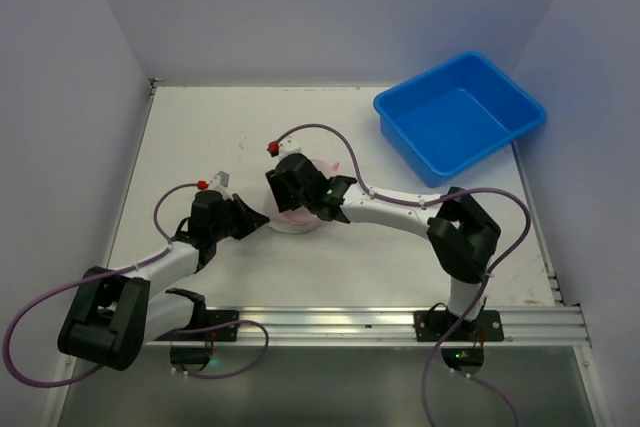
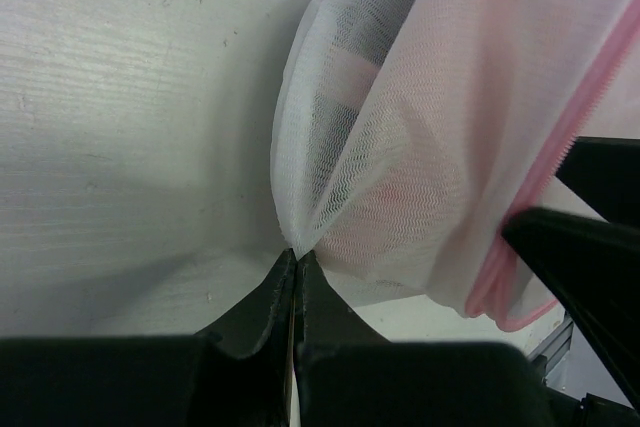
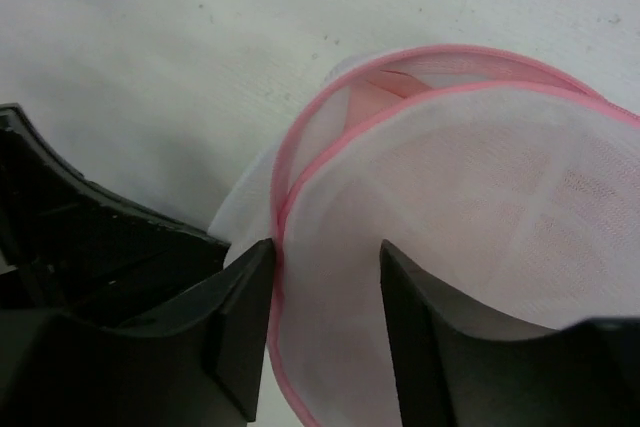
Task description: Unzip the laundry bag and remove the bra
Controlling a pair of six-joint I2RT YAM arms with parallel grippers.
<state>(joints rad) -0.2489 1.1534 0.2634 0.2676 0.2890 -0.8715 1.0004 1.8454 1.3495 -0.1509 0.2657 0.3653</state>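
Two sets of fingers are at one small thing. The laundry bag [image 1: 298,215] sits on the worktop [image 1: 200,127] in the middle of the top view, between my arms. It is a little round pouch of white net with a pink zipper trim [image 3: 420,97].

I think it will be very light and floppy. The net is soft and will fold and bunch if I squeeze it. It could slide on the worktop when I pull, so one side must hold it. The trim looks a bit stiffer than the net, so that seems the best place to grab. I cannot see the zipper tab.

My left fingers [image 2: 297,262] are closed tight. They pinch a thin fold of net at the bag's lower left edge in the left wrist view. The rest of the bag spreads up and to the right from there.

My right fingers [image 3: 325,292] are partly open and squeeze nothing that I can see. The pink edge of the round lid flap [image 3: 480,227] runs between them, just beside the one on the left of that view. Near the top, a gap shows between two pink rims, so I think the bag is partly open. Something pale pink shows through the net. It may be the bra, but I cannot tell.
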